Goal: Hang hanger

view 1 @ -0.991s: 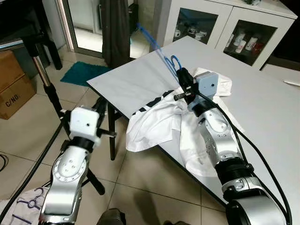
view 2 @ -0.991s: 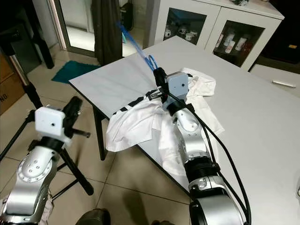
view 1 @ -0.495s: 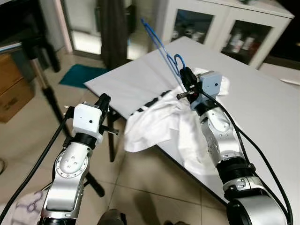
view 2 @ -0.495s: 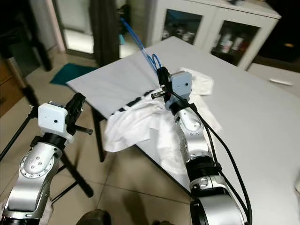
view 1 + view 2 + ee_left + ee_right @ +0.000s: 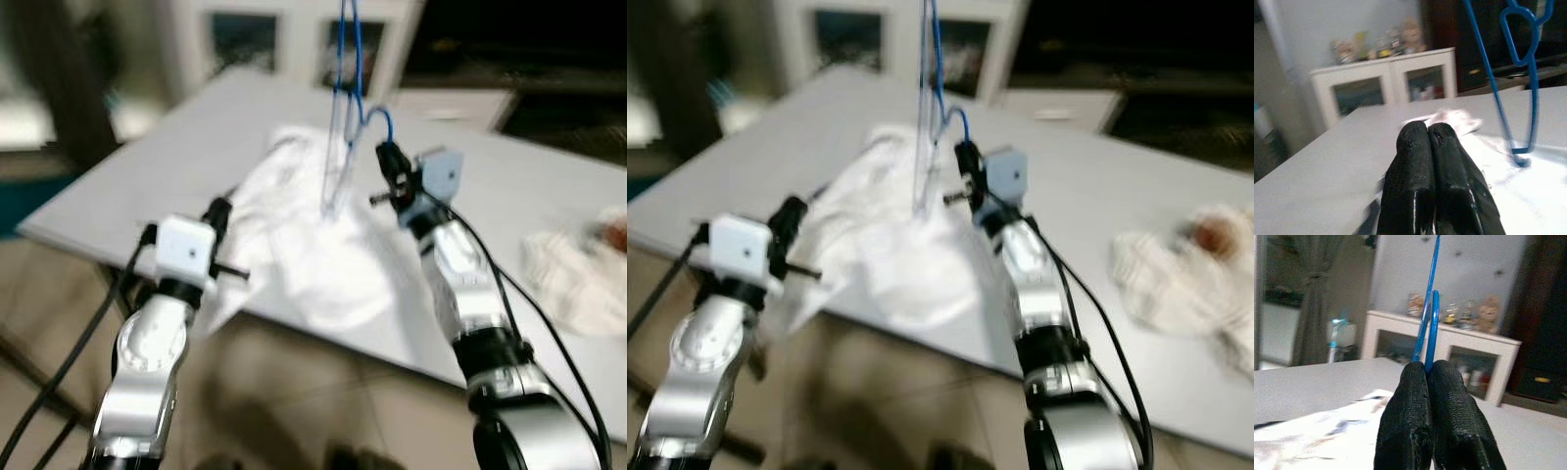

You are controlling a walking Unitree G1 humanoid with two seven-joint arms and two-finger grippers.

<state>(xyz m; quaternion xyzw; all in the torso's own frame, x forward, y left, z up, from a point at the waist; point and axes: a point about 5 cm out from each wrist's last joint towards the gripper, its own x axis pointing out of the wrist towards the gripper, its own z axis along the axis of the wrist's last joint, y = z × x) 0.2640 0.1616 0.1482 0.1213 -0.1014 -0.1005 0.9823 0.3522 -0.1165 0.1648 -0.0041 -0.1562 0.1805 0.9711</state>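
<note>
A blue wire hanger (image 5: 345, 98) stands nearly upright above the white garment (image 5: 304, 245) that lies on the grey table (image 5: 147, 166). My right gripper (image 5: 387, 162) is shut on the hanger near its hook, beside the garment, to its right. In the right wrist view the blue wire (image 5: 1431, 308) rises from between the closed fingers (image 5: 1405, 401). My left gripper (image 5: 217, 211) is shut and holds nothing, at the table's near edge beside the garment; from its wrist view the hanger (image 5: 1520, 73) hangs ahead of it. Both eye views are blurred.
A second crumpled white cloth (image 5: 1185, 269) lies on the table at the right. A white cabinet with glass doors (image 5: 1391, 88) stands beyond the table's far end. The floor (image 5: 294, 411) lies below the near edge.
The whole picture has swung and blurred, so the camera has moved. The hanger, which leaned toward the left, now stands close to upright. Both grippers stay shut.
</note>
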